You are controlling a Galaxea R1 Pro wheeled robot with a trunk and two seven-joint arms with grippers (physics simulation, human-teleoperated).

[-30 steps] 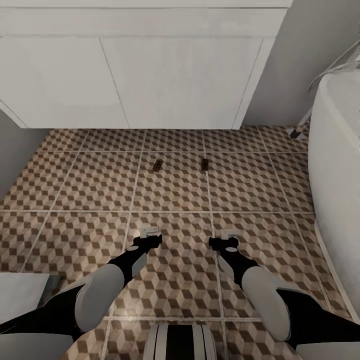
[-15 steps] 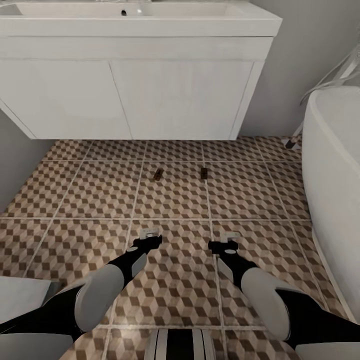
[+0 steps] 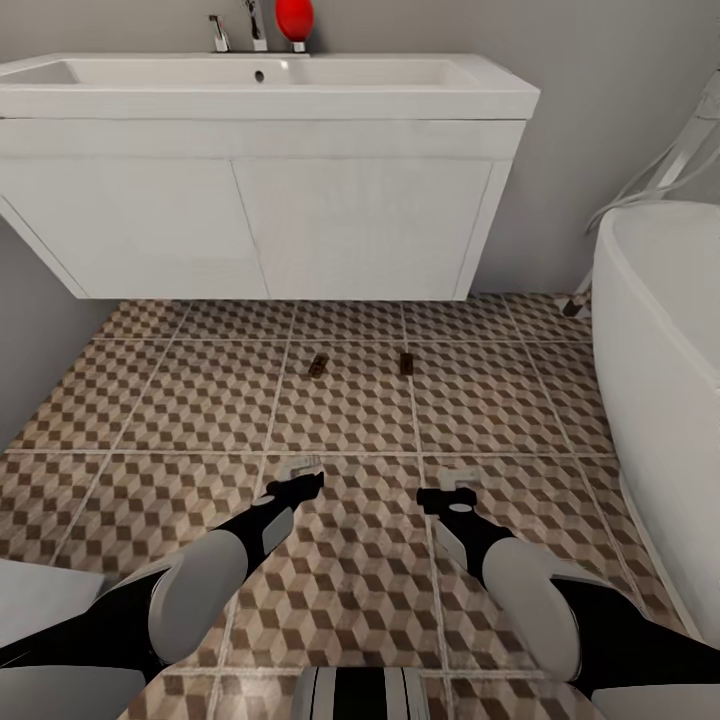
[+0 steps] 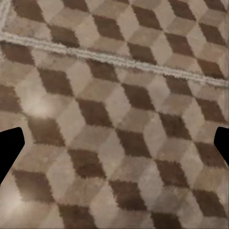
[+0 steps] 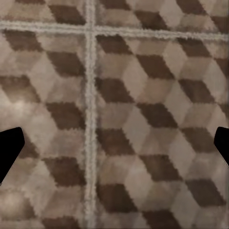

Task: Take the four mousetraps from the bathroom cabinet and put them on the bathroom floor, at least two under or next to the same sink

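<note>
two mousetraps are down on the bathroom floor [image 3: 150, 400]: left mousetrap [image 3: 318, 365] and right mousetrap [image 3: 407, 363], small dark-tan slabs lying apart from each other on the cube-pattern tile, just in front of the sink [image 3: 260, 85] and its white vanity body [image 3: 250, 215]. neither is under the vanity, both sit a little out from its front edge; i judge that counts as next to the sink but it's borderline. too small here to read the wire parts or the red mark. the other two traps i can't place from these views, and the cabinet isn't in front of me.

left end effector [image 3: 300, 474] and right end effector [image 3: 455, 482] both hang low over the tile, nearer to me than the traps, well apart from them. in the left wrist view the left end effector [image 4: 114, 148] has its dark fingertips at the far edges with bare tile between, so spread wide and empty. same for the right end effector [image 5: 114, 148] in the right wrist view, open on nothing, a grout cross below it.

white bathtub [image 3: 660, 330] on my right, grey wall on the left, chrome faucet [image 3: 255, 25] and a red round thing [image 3: 294, 18] at the back of the basin.

step in hand, as i read it: half the placing done, hands free. next move calls for turning the base away from the sink, driving to the cabinet, opening a drawer and picking up the remaining two, then setting them on this same tiled floor. watch the tub side when turning.
</note>
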